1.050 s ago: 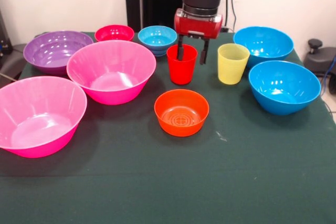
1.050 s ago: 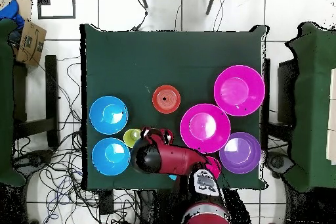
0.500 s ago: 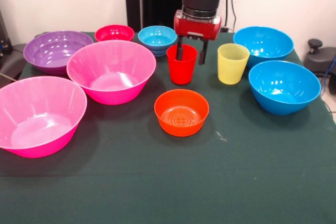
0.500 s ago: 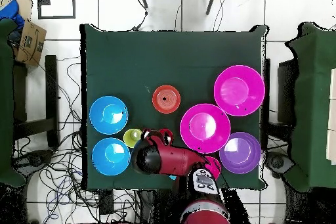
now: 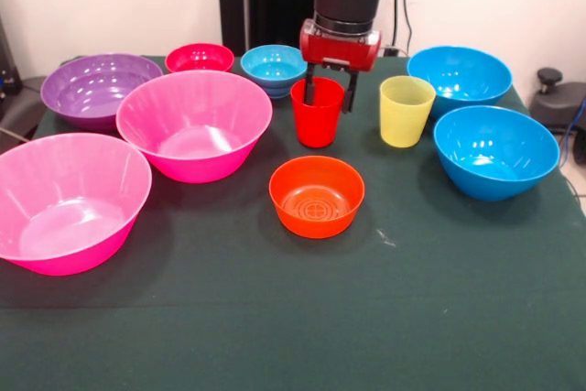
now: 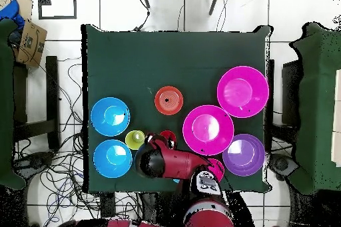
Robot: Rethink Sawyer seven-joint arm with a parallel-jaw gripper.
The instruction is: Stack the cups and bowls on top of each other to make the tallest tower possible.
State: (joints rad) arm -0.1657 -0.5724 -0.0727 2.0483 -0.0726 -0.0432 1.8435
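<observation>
Your gripper (image 5: pixel 329 96) straddles the far-side wall of the red cup (image 5: pixel 317 114), one finger inside and one outside; jaws are wide open, not clamped on the rim. The cup stands upright on the green cloth (image 5: pixel 366 318), behind the small orange bowl (image 5: pixel 316 195) and beside the yellow cup (image 5: pixel 406 111). Expect thin, light, glossy plastic: slippery, and the wall will probably flex under a hard squeeze, so a rim pinch with moderate force is the sensible hold. Cloth should give some friction, so pieces shouldn't slide much when set down. Room is tight: light-blue bowl (image 5: pixel 274 68) just behind, pink bowl (image 5: pixel 194 123) near on one side. Nothing is stacked yet.
</observation>
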